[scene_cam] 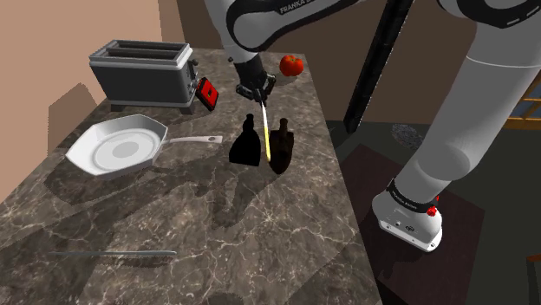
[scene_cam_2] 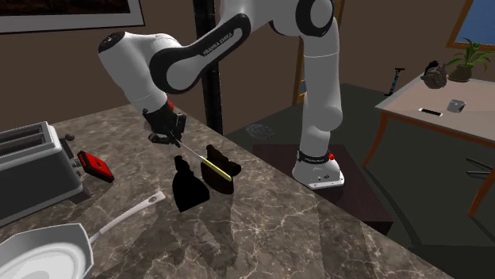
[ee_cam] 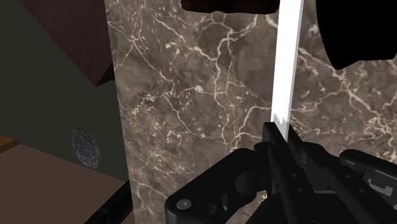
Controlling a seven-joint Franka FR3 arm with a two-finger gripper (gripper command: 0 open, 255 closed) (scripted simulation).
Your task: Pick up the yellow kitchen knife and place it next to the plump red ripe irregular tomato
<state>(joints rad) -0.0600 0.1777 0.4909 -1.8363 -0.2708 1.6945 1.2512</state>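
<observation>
- Pincer (scene_cam: pixel 257 97) (scene_cam_2: pixel 174 138) (ee_cam: pixel 278 137): black, 2 fingers, clamped on the pale blade of the knife. It hangs above the tabletop.
- Knife (scene_cam: pixel 265 132) (scene_cam_2: pixel 216 167) (ee_cam: pixel 286 63): clasped in the pincer. Its thin blade runs straight away from the fingertips, slanting down toward the tabletop. The handle reads yellow in the second exterior view and the blade white in the wrist view.
- Tabletop (scene_cam: pixel 217 225) (scene_cam_2: pixel 262 230) (ee_cam: pixel 191 95): dark, marble-patterned with pale veins, lying beneath the pincer.
- First dark bottle (scene_cam: pixel 245 143) (scene_cam_2: pixel 188 186) and second dark bottle (scene_cam: pixel 282 147) (scene_cam_2: pixel 224 161): upright below the pincer. In the shoulder view, 1 stands on each side of the knife. Whether the knife touches either cannot be told.
- Tomato (scene_cam: pixel 291 64): red, on the tabletop close to its far edge. It is near the pincer, beyond it and toward the shoulder view's right, and apart from the knife.
- Red object (scene_cam: pixel 206 93) (scene_cam_2: pixel 95 164): small and flat, near the pincer on the shoulder view's left, just beside the toaster.
- Toaster (scene_cam: pixel 143 74) (scene_cam_2: pixel 28 170): grey, 2 slots, farther from the pincer on that same side.
- Frying pan (scene_cam: pixel 121 147) (scene_cam_2: pixel 47 254): white, its handle pointing toward the bottles. It lies well apart from the pincer, toward the shoulder view's left.
</observation>
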